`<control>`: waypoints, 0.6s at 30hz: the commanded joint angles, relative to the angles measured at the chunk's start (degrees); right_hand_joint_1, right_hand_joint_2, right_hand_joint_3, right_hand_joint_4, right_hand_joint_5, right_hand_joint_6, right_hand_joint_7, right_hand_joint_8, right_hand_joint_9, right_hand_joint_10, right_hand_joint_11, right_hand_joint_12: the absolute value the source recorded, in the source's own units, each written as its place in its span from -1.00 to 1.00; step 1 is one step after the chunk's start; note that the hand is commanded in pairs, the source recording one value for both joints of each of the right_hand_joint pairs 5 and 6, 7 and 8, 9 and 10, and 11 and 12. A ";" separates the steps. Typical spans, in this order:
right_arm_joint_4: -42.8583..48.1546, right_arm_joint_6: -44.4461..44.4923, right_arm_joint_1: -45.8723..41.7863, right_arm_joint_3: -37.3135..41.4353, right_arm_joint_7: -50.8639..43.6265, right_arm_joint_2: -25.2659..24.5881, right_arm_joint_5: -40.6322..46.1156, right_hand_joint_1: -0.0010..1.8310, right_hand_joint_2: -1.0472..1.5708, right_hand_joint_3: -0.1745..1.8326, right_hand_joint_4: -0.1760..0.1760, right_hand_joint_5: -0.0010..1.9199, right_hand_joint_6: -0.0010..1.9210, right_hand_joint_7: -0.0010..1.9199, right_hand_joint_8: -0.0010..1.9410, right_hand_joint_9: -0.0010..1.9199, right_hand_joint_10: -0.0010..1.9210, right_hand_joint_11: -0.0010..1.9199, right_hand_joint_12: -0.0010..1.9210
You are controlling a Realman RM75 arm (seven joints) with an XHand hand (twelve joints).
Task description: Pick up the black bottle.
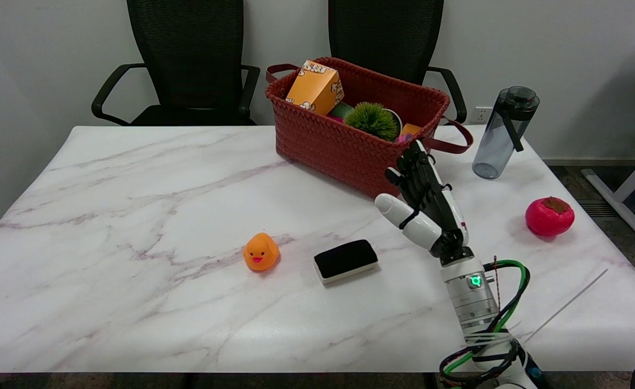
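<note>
the black bottle (502,133), smoky translucent with a dark lid and strap, stood upright on the table right of the red basket (350,146), apart from it.

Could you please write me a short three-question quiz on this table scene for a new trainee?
1. True or false: the right hand already holds the black bottle.
2. Which lies nearest the rubber duck: A) the eraser, B) the red fruit, C) the bottle?
3. Fill in: the orange box sits in the woven red ____.

Key: 1 false, the hand is open, apart from the bottle. 2 A. 3 basket.
</note>
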 commanded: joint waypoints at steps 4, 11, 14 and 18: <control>5.12 -1.27 -0.55 4.04 -25.64 -0.31 6.58 0.14 0.45 -0.97 0.00 -1.00 -1.00 -0.87 -0.87 -0.83 -0.83 -0.68 -0.68; 6.16 0.18 -0.70 5.33 -26.99 -0.31 6.65 0.16 0.43 -0.96 0.00 -1.00 -1.00 -0.84 -0.84 -0.81 -0.81 -0.66 -0.66; 6.48 0.33 -1.02 6.85 -28.30 -0.39 6.26 0.16 0.43 -0.95 0.00 -1.00 -1.00 -0.84 -0.84 -0.81 -0.81 -0.66 -0.66; 7.95 0.33 -1.18 8.15 -32.31 -0.47 6.66 0.16 0.42 -0.94 0.00 -1.00 -1.00 -0.83 -0.83 -0.81 -0.81 -0.68 -0.68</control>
